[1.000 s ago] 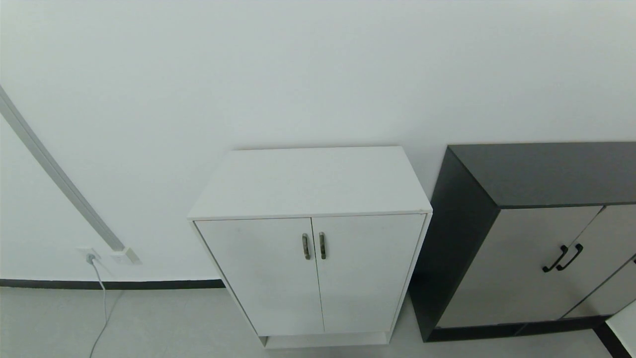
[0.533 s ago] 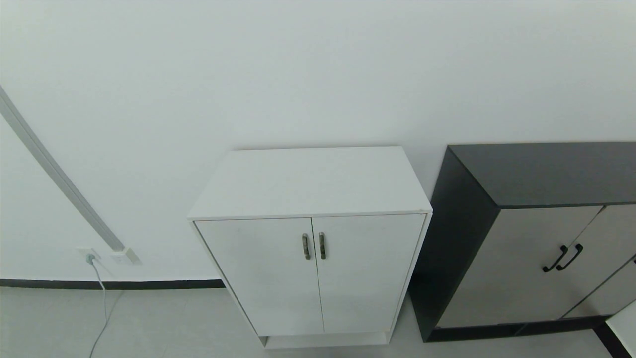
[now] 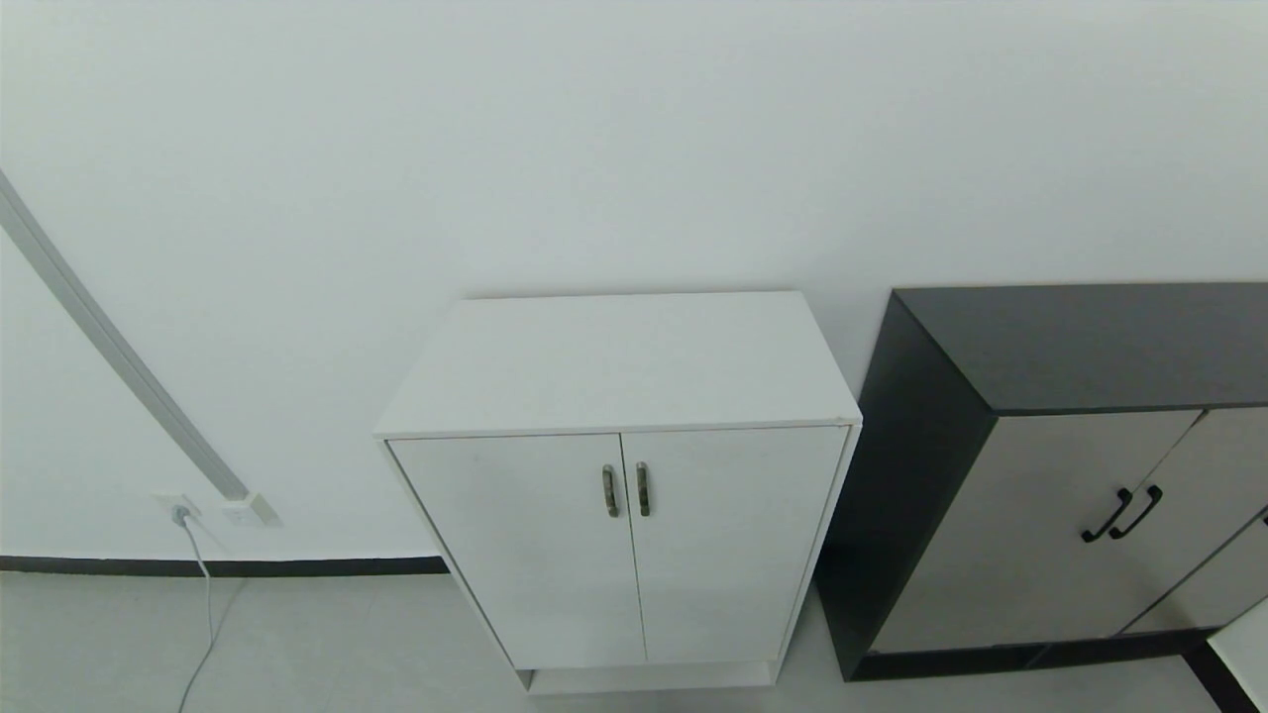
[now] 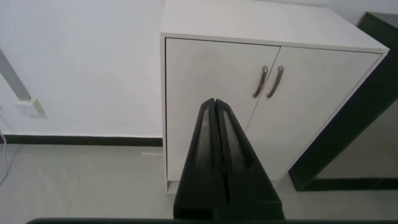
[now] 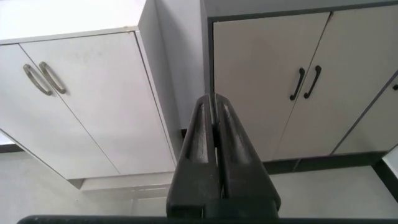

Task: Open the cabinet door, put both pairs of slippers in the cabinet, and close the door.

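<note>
A black cabinet stands on the grey floor against the white wall.

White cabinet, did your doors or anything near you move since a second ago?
Nothing visibly changed. The white cabinet has both doors shut as before, with its two handles side by side at the middle. The dark cabinet beside it and the grey cable at the wall are also just where they were.
</note>
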Motion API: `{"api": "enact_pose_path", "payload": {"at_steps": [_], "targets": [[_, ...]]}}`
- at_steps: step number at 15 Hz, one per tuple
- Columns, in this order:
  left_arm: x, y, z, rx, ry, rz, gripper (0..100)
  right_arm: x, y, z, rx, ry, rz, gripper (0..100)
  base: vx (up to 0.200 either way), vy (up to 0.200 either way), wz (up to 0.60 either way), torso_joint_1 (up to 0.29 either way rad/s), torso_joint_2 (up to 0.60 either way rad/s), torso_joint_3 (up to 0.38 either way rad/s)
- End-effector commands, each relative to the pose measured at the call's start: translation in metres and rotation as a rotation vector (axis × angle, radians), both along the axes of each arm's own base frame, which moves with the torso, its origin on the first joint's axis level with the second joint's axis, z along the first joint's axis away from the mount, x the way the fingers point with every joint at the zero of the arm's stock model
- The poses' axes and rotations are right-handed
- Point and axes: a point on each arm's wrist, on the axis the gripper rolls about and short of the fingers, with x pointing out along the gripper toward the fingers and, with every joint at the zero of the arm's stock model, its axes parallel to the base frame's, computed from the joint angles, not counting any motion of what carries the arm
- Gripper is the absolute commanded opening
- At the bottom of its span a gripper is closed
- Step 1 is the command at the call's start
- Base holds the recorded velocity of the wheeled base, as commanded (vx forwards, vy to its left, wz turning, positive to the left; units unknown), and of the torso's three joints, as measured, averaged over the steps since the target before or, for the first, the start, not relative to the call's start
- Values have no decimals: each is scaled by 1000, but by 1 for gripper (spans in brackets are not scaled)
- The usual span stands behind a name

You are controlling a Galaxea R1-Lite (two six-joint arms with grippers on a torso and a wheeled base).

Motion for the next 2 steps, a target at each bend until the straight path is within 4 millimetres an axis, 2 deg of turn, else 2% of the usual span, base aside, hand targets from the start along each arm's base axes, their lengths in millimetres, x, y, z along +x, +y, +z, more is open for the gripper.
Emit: {"api": "enact_pose_path", "payload": {"at_steps": [1, 2], "targets": [[0, 0, 0, 0, 1, 1, 0, 0, 0, 0, -2, 3, 2, 0, 0, 0, 0, 0, 0, 0], [0, 0, 0, 0, 1, 1, 0, 0, 0, 0, -4, 4, 2, 0, 0, 0, 0, 0, 0, 0]]}}
